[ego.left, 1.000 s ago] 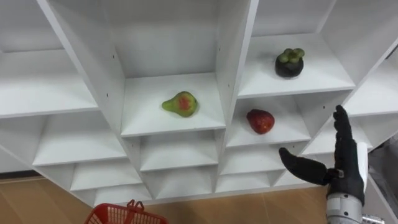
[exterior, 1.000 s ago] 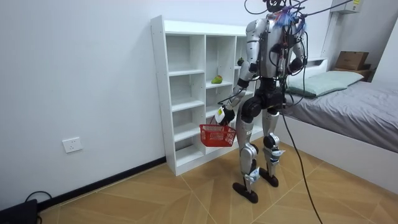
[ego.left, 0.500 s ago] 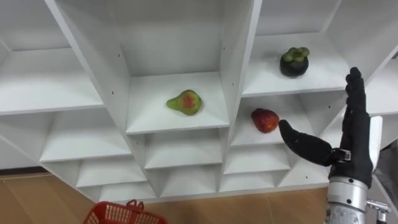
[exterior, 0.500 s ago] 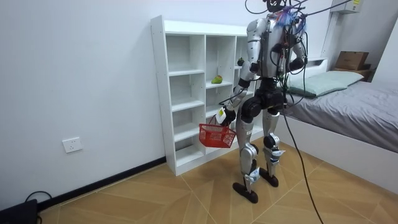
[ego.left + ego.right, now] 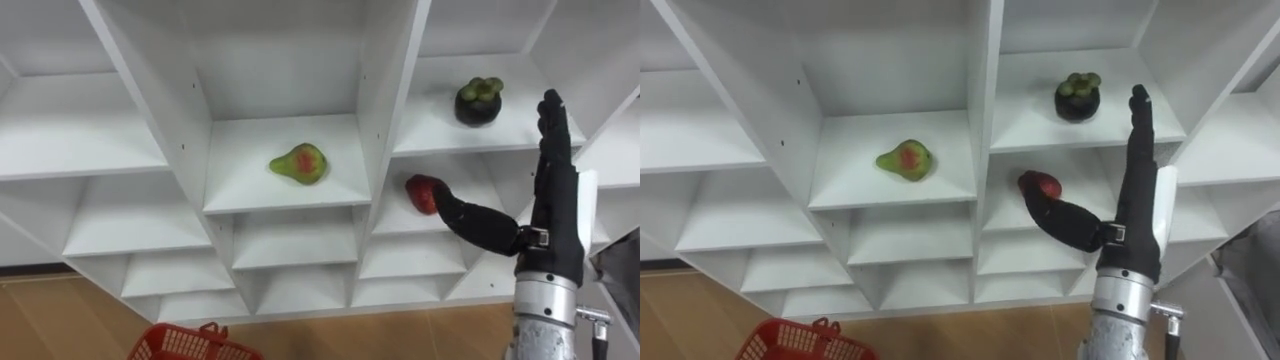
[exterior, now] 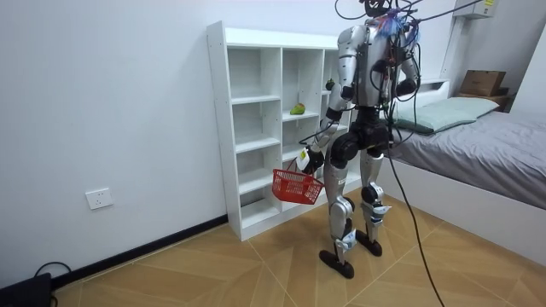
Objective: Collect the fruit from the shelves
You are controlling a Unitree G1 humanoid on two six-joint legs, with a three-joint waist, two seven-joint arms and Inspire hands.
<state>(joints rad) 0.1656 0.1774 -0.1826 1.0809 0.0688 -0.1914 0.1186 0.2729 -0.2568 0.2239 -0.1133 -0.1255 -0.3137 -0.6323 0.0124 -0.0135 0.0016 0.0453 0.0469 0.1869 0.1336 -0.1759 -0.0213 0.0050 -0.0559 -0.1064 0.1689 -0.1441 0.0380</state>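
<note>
Three fruits lie in the white closet [image 5: 385, 120]. A green-and-red pear [image 5: 298, 163] rests in a middle cubby. One cubby to its right holds a red fruit [image 5: 421, 190], and a dark mangosteen [image 5: 478, 100] with a green top sits on the shelf above that. My right hand [image 5: 553, 205] is open in front of the red fruit's cubby. Its fingers point forward, about level, and its thumb tip reaches the fruit's right side. In the room view my left hand [image 6: 307, 157] hangs low at my side, carrying the red basket [image 6: 296, 185] by its handle.
I stand facing the closet, whose other cubbies are bare. The basket's rim [image 5: 180, 343] shows at the bottom left, above the wooden floor. A bed [image 6: 478, 145] stands behind me on the room view's right.
My right hand has risen and moved in towards the closet. Its thumb now meets the red fruit, which it was below a second ago. The basket has shifted slightly left.
</note>
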